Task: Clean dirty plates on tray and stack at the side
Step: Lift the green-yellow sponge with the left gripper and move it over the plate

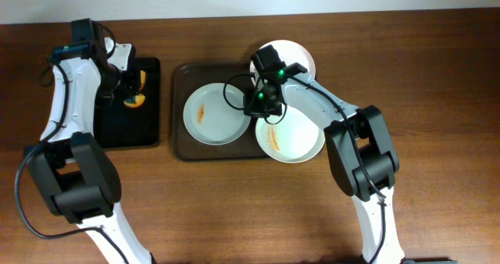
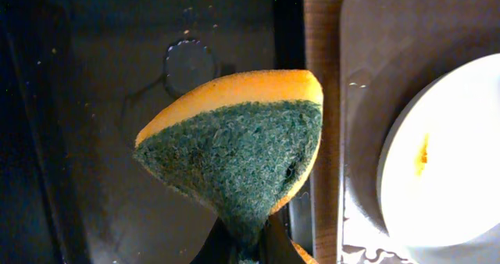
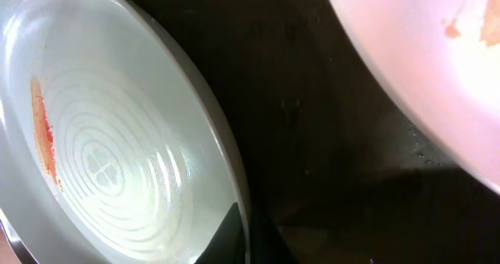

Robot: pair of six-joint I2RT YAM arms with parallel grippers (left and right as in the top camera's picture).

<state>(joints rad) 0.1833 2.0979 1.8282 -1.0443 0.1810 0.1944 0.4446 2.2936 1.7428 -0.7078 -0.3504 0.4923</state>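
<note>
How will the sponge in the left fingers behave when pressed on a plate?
The sponge looks soft: it bows where the left fingers pinch it, so it should flatten under pressure. Its green scouring face looks rough, so it will probably drag, not slide.

Overhead: even bright light, sharp, soft shadows on table [image 1: 234,213]. Left wrist: dim, sponge [image 2: 234,162] sharp, white plate [image 2: 449,178] blown out. Right wrist: close, soft focus, glare streaks on ringed plate [image 3: 109,147], tray [image 3: 320,139] dark.

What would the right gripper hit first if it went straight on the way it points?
Most likely the dark tray under the plate with the long orange streak: the right gripper already pinches that plate's rim in the wrist view, the dark tray just beside it. Depth is unclear.
</note>
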